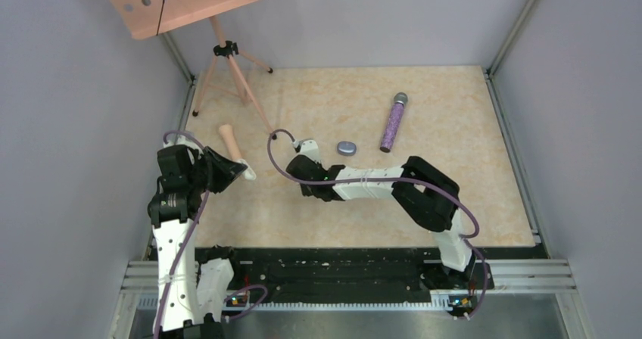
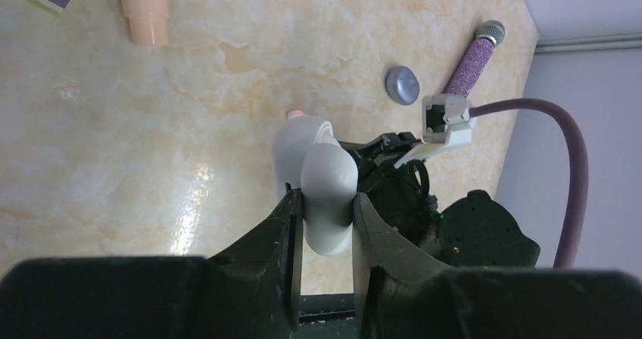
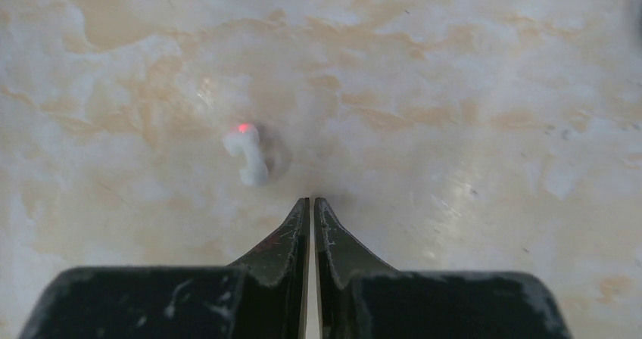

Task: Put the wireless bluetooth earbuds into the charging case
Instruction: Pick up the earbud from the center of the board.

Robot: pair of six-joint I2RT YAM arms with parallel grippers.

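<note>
My left gripper (image 2: 327,197) is shut on a white charging case (image 2: 327,184) with its lid swung open, and holds it above the marble table. In the top view this gripper (image 1: 242,172) is at the table's left side. One tiny white earbud (image 3: 247,152) with a red light lies on the table, just ahead and to the left of my right gripper (image 3: 312,201). That gripper is shut with nothing between its fingers and does not touch the bud. The left wrist view shows the same earbud (image 2: 295,114) just beyond the case.
A grey oval case (image 1: 347,147) and a purple glitter microphone (image 1: 393,122) lie at mid-table. A peach cylinder (image 1: 229,141) lies near my left gripper. A pink tripod stand (image 1: 227,59) rises at the back left. Grey walls close in the sides.
</note>
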